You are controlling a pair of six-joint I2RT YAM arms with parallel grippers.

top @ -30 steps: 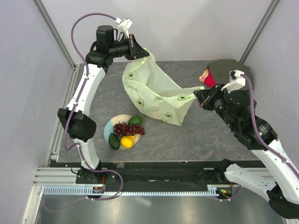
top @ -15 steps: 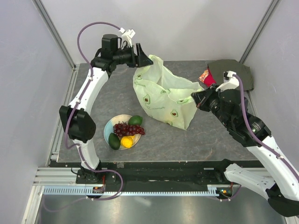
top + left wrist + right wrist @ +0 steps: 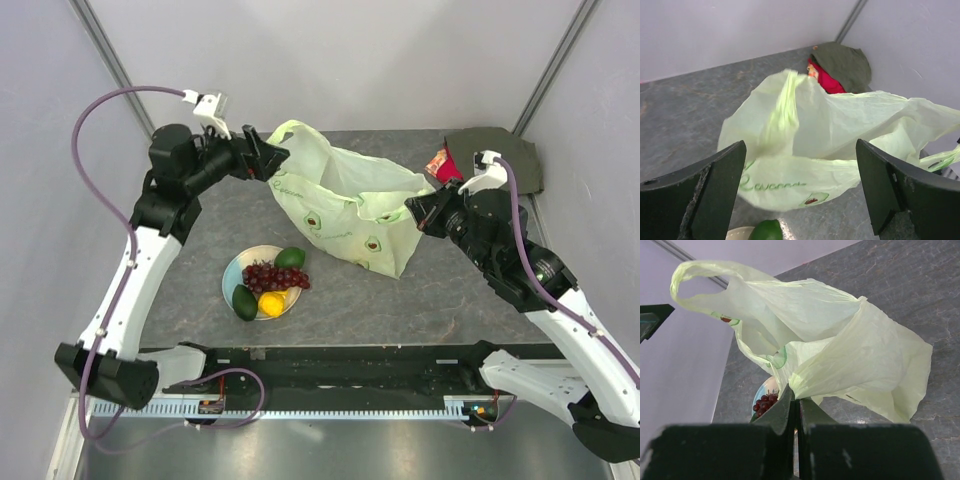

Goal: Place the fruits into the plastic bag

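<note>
Left gripper point(image 3: 268, 158) wide open, nothing btwn its jaws; one handle loop of the plastic bag point(image 3: 345, 215) hangs loose just ahead of it. Right gripper point(image 3: 415, 212) pinched tight on bag's opposite edge, holding it up off the desk point(image 3: 440, 290). Bag hangs over mid-desk. Fruits sit on plate point(image 3: 230, 272), front-left of bag: grapes point(image 3: 275, 276), 2 avocados point(image 3: 290, 258), lemon point(image 3: 271, 303).

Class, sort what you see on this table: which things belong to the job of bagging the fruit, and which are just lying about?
Job in hand: plastic bag, grapes, lemon, far avocado, near avocado.
Lying about: plate under the fruit, dark green and red cloth.
</note>
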